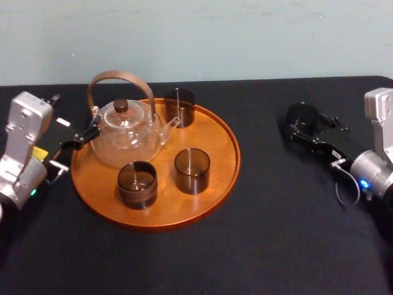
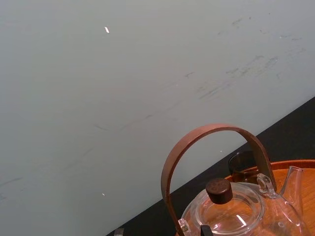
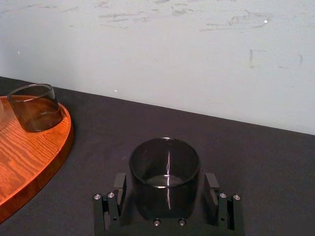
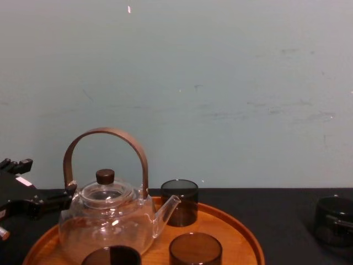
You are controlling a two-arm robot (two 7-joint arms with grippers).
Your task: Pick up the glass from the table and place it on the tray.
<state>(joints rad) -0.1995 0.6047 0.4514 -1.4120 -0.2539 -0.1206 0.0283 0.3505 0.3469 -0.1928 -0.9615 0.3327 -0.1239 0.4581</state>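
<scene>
Right of the tray (image 1: 216, 147), the right gripper (image 3: 166, 189) straddles the dark glass (image 3: 165, 162), jaws spread just off its walls (likely light, slick, brittle: pinch gently mid-height), left gripper (image 1: 77, 142) idle by the teapot (image 1: 126, 138).

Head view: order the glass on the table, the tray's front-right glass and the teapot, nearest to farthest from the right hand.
1. Glass on the table: between the right hand's open fingers.
2. Front-right glass: on the tray's right side.
3. Teapot: on the tray's left side.

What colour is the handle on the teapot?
The handle is brown, arching over the clear glass teapot; the left wrist view shows it best.
</scene>
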